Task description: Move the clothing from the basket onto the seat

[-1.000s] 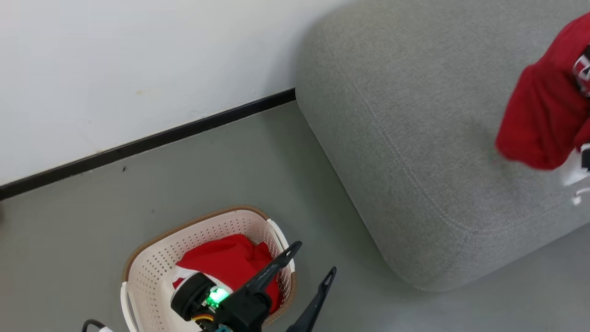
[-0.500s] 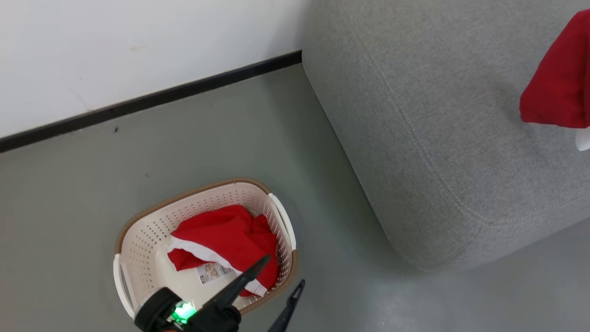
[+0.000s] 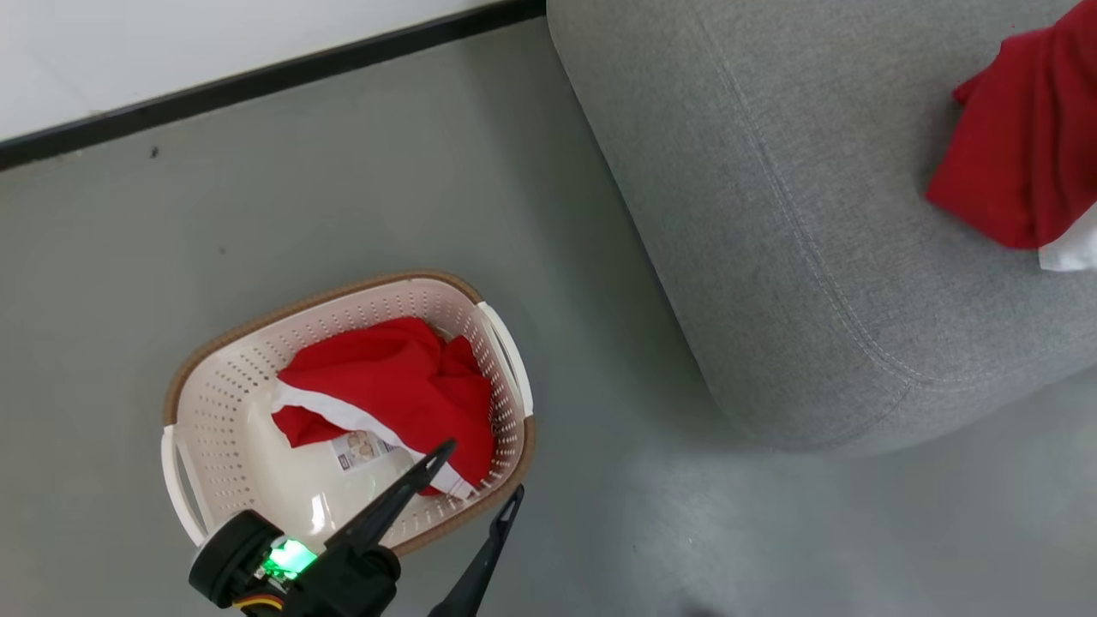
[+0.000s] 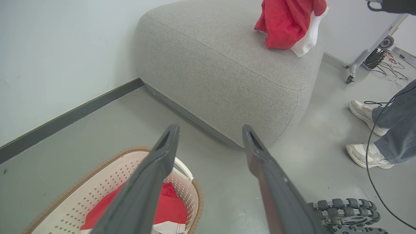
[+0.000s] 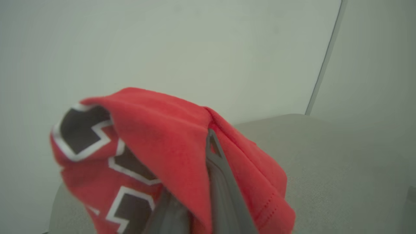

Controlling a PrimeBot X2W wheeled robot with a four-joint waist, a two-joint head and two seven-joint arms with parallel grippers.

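Basket point(image 3: 214, 403) noted low left on floor, one red garment point(image 3: 386, 386) heaped inside. Left gripper point(image 3: 481, 468) seen above its near rim, fingers spread wide, empty. Seat point(image 3: 771, 214) logged rightward; numbered red garment point(image 5: 162, 136) pinched in closed right gripper point(image 5: 210, 139), hung over seat top.

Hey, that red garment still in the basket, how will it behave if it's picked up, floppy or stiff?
Probably floppy: the red garment lies crumpled in the basket, and the other garment drapes limp over the right fingers. Likely light, since it looks like thin fabric. It may trail and catch the basket rim when lifted.
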